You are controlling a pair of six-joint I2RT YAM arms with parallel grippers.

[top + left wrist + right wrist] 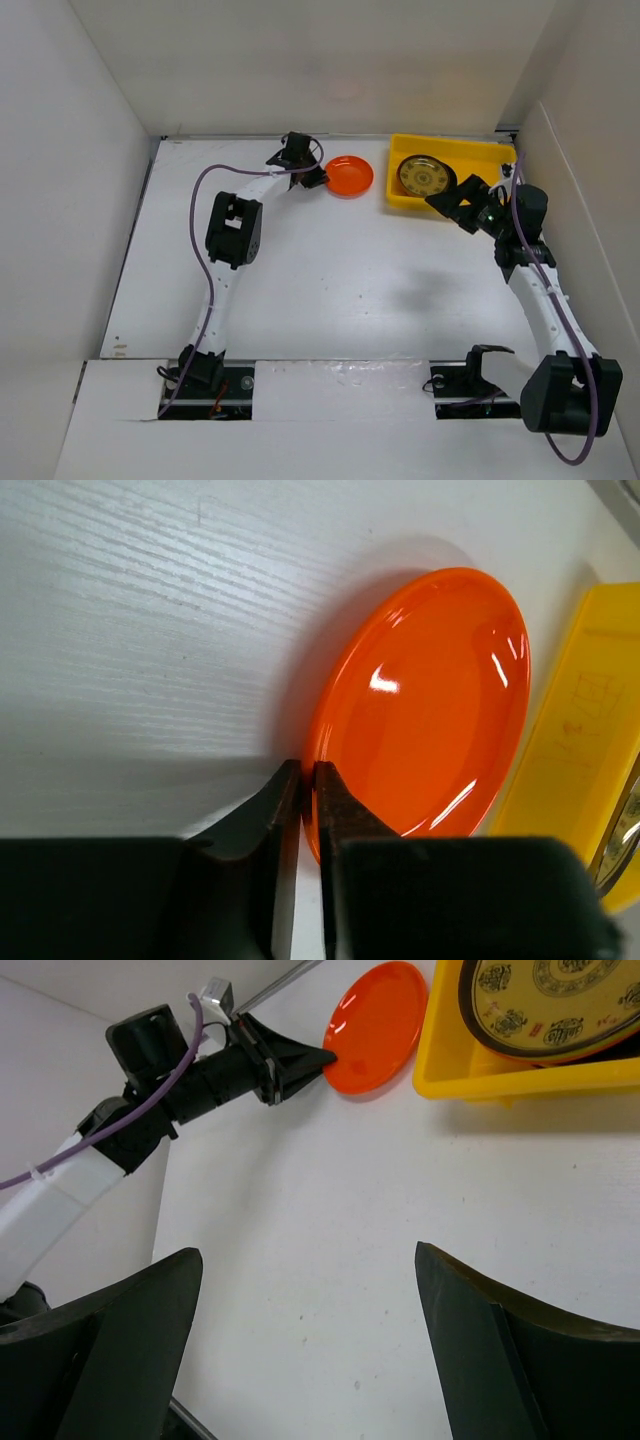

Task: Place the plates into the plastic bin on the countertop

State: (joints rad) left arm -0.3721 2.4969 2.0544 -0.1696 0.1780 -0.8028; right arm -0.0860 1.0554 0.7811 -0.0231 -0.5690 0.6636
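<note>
An orange plate (349, 176) (430, 700) (375, 1025) lies on the white countertop (350, 280), just left of the yellow plastic bin (470, 150) (590, 730) (450, 1070). My left gripper (318, 180) (308, 772) (325, 1057) is shut on that plate's left rim, with a thin orange edge pinched between its dark fingers. A brown-and-gold patterned plate (426, 176) (550, 1005) rests inside the bin. My right gripper (452, 205) (305, 1252) hangs open over the bin's front edge, with nothing between its fingers.
White walls close in the countertop at the back (330, 70), left and right. The bin sits in the back right corner. The left arm's purple cable (200, 220) loops out beside its elbow.
</note>
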